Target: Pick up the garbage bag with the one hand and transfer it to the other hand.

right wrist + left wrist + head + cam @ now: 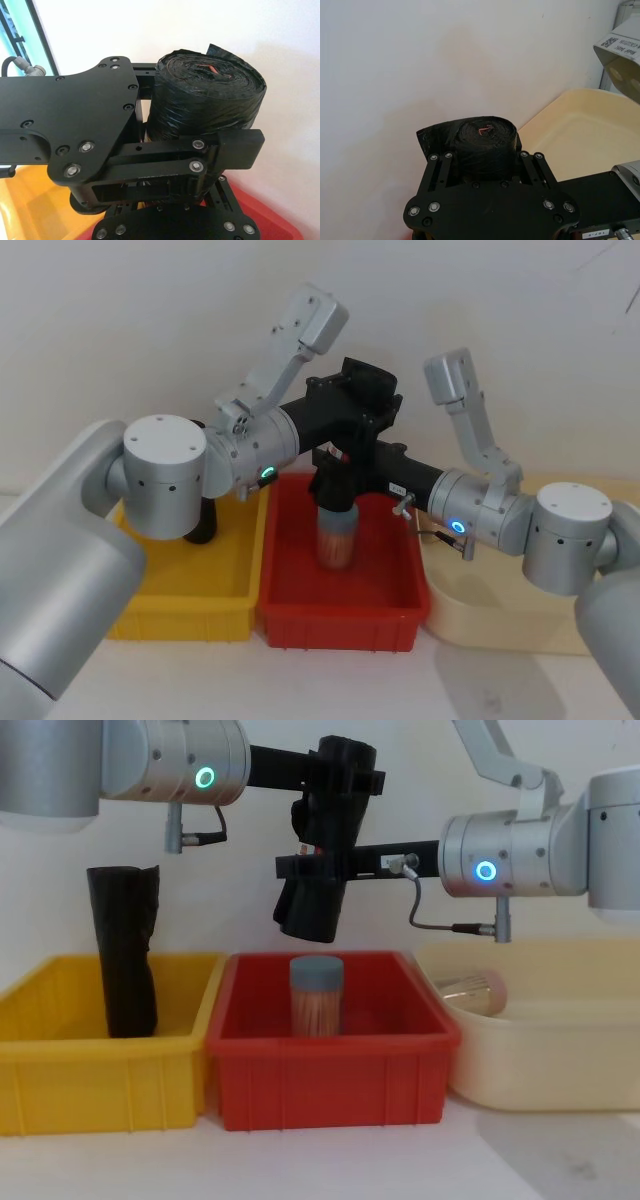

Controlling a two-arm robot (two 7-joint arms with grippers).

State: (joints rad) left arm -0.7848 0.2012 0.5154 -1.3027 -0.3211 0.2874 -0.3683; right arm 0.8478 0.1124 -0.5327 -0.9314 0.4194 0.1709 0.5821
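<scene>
Garbage bag (pixel 322 870): a black roll held in the air above the red bin (pixel 330 1060), slightly tilted, its lower end leaning toward the robot's left and hanging clear of the bin. A small red-and-white sticker shows on its side in the chest view.

Left gripper (pixel 340 780): reaches in from the left on a wrist with a green ring; its fingers (pixel 527 162) pinch the upper part of the roll, whose coiled end (pixel 485 132) shows beyond them.

Right gripper (pixel 315 870): reaches in from the right on a wrist with a blue ring, at a lower level on the roll. Its fingers (pixel 235 147) are pressed against the roll's sides, so both grippers clamp the bag at once.

Red bin: middle of three bins set side by side; it holds an upright clear jar with a grey lid (pixel 316 992), directly beneath the roll.

Yellow bin (pixel 100 1065): to the robot's left, containing a second black roll (pixel 125 955) standing upright.

Cream bin (pixel 545 1055): to the right, with a pale rounded object (pixel 475 990) lying inside.
</scene>
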